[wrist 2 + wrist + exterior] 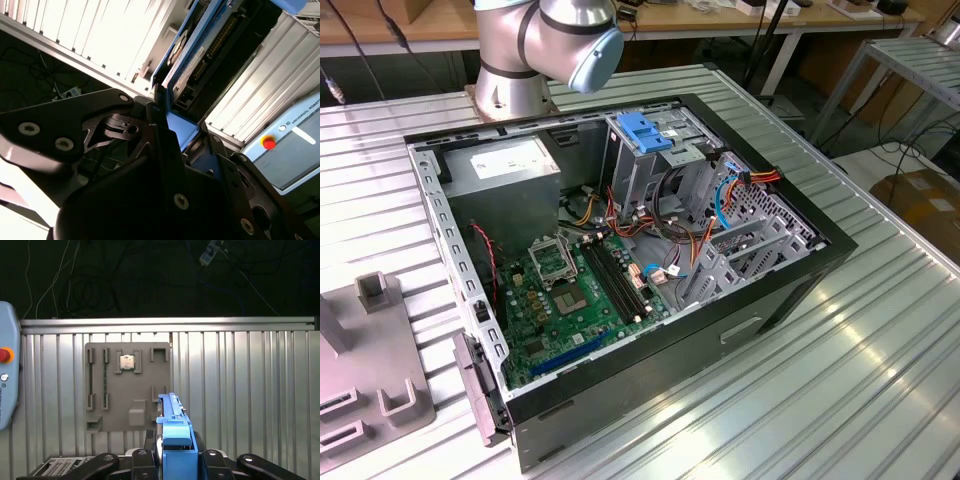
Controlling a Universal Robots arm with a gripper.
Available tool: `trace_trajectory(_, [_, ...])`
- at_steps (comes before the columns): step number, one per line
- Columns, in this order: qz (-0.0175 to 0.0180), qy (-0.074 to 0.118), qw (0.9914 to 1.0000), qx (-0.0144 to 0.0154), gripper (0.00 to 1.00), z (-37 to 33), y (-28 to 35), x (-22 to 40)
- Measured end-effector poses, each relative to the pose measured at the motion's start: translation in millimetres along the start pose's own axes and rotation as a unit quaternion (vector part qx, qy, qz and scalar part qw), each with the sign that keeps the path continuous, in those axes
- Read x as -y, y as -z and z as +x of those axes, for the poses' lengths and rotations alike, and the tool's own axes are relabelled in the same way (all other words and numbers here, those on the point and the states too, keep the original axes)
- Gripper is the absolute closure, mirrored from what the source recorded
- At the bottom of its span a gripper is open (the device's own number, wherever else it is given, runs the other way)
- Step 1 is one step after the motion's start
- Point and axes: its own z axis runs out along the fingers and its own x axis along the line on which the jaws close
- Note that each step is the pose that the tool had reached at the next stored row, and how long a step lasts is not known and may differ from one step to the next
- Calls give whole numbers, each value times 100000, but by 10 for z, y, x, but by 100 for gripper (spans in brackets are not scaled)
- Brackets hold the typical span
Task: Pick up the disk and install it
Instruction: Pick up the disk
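1. In the exterior view the arm [545,45] rises from its base at the far edge of the ribbed metal bench [840,350], behind the open computer case [620,260]. Its silver joint with a blue cap leans over the case's rear wall.
2. In the first wrist view the camera looks straight onto the bench [250,390], so the wrist is turned face-on to the ribbed surface.
3. The gripper [173,462] pinches the disk [172,425] between its black fingers, one on each broad face.
4. The disk is on edge to the first wrist camera, so its thin blue-bracketed rim faces the lens. Its long axis runs straight out from the gripper along the line of the fingers, toward the bench.
5. In the second wrist view the gripper [180,132] clamps the near end of the disk [192,65]. The blue bracket frames one side, a white label strip runs along it, and the dark underside with a row of connector pins shows on the other side.
6. The disk's far end does not touch the bench.
7. Beyond the disk lies a grey fixture plate [127,385] with a small square chip [127,361] seated in it.
8. A pendant [7,385] with a red button rests on the bench near the plate.
9. Inside the case, the drive cage [645,135] with a blue handle stands upright beside the green motherboard [580,290].
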Motion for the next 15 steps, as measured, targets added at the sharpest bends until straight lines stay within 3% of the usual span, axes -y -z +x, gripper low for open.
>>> trace_trajectory(15, [0,2,100000,0,63,-5,4,187])
